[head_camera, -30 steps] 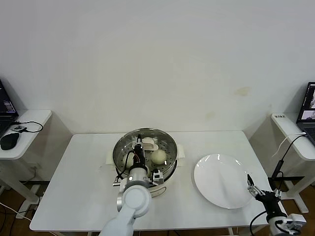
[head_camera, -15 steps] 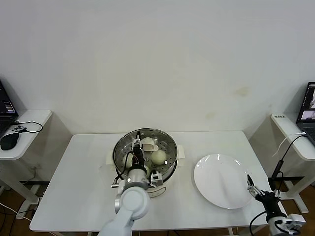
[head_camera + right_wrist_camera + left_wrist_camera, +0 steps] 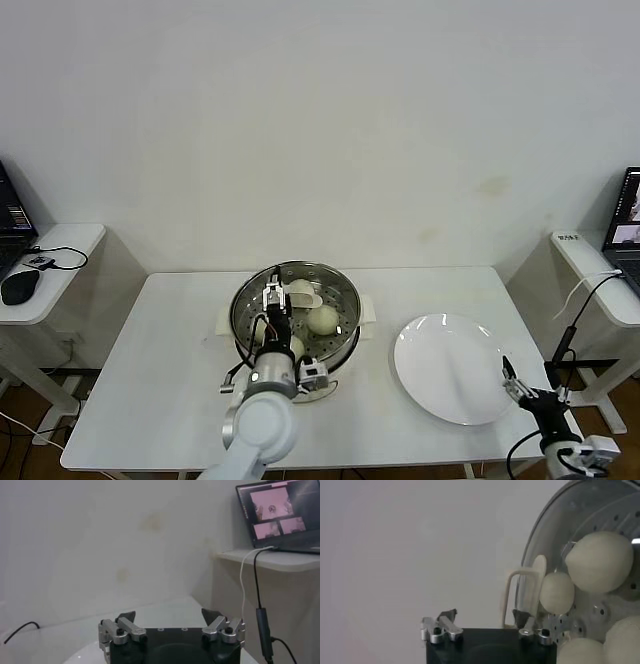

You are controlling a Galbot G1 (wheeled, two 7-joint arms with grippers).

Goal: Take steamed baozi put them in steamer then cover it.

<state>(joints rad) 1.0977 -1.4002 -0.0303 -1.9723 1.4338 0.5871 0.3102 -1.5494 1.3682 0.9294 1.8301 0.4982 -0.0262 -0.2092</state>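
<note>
- L gripper (image 3: 274, 303) over the steamer (image 3: 345, 300), just left of the lid's cream handle; jaws spread wide, nothing between them.
- L wrist view: both fingertips (image 3: 451, 615) well apart, one over bare table, the other by the cream handle on the glass lid. No bun in the grip.
- Buns (image 3: 321, 319) lie on the perforated floor inside the steamer. Head view shows one clear round bun right of the gripper, another (image 3: 300, 290) toward the back, partly hidden by the arm; a third pale bit (image 3: 296, 346) peeks just beside the wrist.
- L wrist view shows more: a big bun (image 3: 600, 562), a smaller one (image 3: 558, 592) next to it, and two more cut off by the frame edge (image 3: 580, 652) (image 3: 625, 640). Some are touching or nearly so; can't tell exactly.
- Steamer sits mid-table (image 3: 160, 340), on its cream base.
- Plate (image 3: 450, 370) on the table to the right of the steamer, apart from it, nothing on it.
- R gripper (image 3: 522, 389) parked low at the table's front-right corner, just beside the plate's edge; jaws wide, holding nothing. R wrist view: fingertips (image 3: 126, 616) spread, a laptop (image 3: 280, 512) on a side shelf beyond.
- Clear glass lid is on the steamer.
</note>
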